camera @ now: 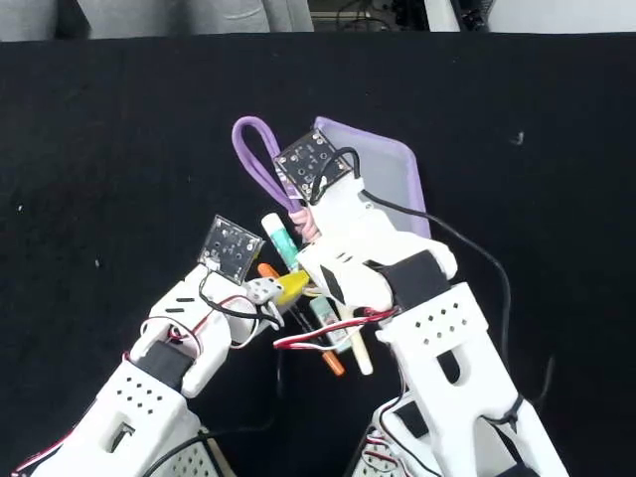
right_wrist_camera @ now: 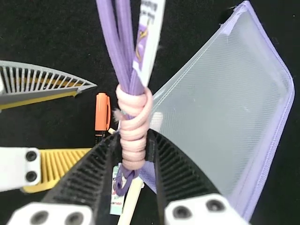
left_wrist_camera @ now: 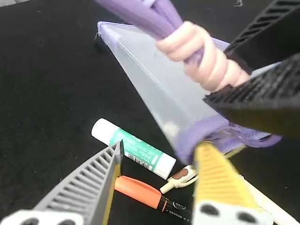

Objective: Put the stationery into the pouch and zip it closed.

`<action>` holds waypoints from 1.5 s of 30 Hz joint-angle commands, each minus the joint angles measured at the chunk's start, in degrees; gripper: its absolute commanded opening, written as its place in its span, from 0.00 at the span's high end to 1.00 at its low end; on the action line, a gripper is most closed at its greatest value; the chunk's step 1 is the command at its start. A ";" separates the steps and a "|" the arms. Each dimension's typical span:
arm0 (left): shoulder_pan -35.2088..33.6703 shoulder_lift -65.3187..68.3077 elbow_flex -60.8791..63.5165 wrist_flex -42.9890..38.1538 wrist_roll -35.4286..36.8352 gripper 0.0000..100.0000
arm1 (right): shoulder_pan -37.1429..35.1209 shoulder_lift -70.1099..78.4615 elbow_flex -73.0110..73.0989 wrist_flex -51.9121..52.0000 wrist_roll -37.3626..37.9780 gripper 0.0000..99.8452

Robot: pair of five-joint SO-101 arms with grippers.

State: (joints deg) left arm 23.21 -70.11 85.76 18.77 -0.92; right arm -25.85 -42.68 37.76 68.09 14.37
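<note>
Steadying the pouch while the stationery is still lying outside it.

I'm moving the left gripper with its fingers closing, the yellow fingertip lying against the pouch's purple edge, probably to hold the mouth open or to take a piece. Under it I'm counting one glue stick, one orange marker and two cream pens, all on the black table. A teal-labelled piece under the right arm may be a fifth; I cannot tell. I'm keeping the right gripper pinching the pink coil on the strap, I judge to anchor the one mesh pouch lying just beyond.
</note>
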 commanded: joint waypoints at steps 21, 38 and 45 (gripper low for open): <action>-6.81 -0.53 -0.04 -4.66 -2.29 0.97 | 3.69 -6.11 -0.57 1.93 0.44 0.99; -11.21 -0.62 -2.59 1.32 2.11 0.97 | 16.18 -13.49 -0.66 3.87 3.08 0.99; -14.02 -0.62 -2.51 1.05 2.11 0.97 | 19.69 -13.67 -1.01 3.87 3.16 0.99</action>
State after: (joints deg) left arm 11.25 -70.29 85.67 19.38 0.84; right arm -9.14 -54.29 37.76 71.96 17.10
